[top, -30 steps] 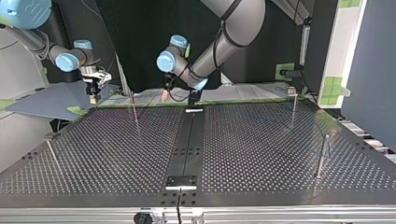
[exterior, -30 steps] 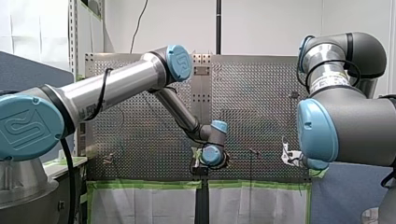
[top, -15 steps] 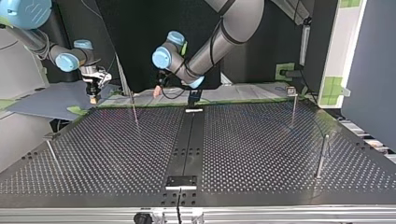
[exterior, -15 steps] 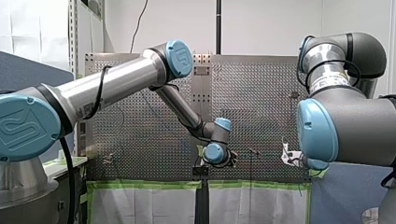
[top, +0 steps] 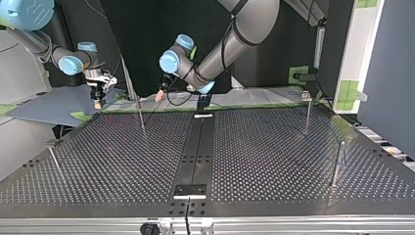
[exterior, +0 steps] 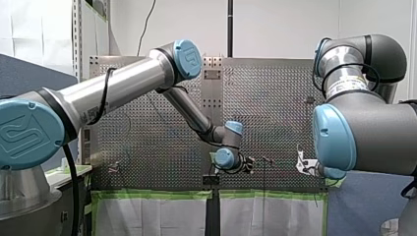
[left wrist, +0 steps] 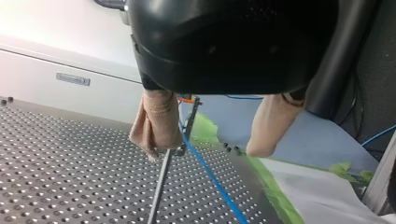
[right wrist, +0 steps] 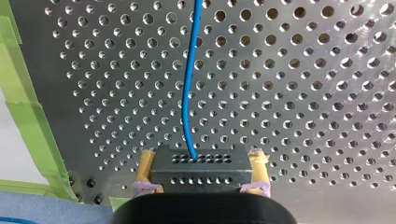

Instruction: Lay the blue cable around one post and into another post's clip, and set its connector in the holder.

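My right gripper point(right wrist: 201, 171) is shut on the black connector point(right wrist: 198, 163), its yellow pads on both sides. The blue cable point(right wrist: 189, 93) leaves the connector and runs out over the perforated plate. My left gripper point(left wrist: 205, 151) is open, its beige fingers point(left wrist: 156, 123) wide apart and holding nothing. A thin metal post point(left wrist: 161, 186) stands just beyond one finger, and the blue cable point(left wrist: 210, 175) shows through the gap, further off. In the top view my left gripper point(top: 159, 95) hovers at the far edge near a post point(top: 141, 115), and my right gripper point(top: 99, 100) is at the far left.
Other posts stand at the top view's right point(top: 307, 110), point(top: 337, 164) and near left point(top: 54, 159). A black fixture point(top: 191, 191) sits at the near middle of the table point(top: 274, 161). Green tape point(left wrist: 275, 191) lines the table's edge.
My left gripper has swung toward the top view's left, closer to the far post, with its wrist turning. My right arm has stayed still with the connector.
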### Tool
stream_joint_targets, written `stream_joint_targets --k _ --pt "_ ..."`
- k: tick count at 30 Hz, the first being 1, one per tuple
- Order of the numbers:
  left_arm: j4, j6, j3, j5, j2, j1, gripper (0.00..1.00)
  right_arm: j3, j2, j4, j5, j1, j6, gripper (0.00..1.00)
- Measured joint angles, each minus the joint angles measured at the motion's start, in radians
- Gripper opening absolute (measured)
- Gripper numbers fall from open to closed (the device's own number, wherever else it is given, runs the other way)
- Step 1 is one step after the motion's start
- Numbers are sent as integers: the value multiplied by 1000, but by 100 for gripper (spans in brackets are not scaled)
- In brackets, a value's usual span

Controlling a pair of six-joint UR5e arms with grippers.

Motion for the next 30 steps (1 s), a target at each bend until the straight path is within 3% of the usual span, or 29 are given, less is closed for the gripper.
stream_joint_targets --k 30 --pt "-3 -1 0 -42 19 2 100 0 3 0 0 1 2 0"
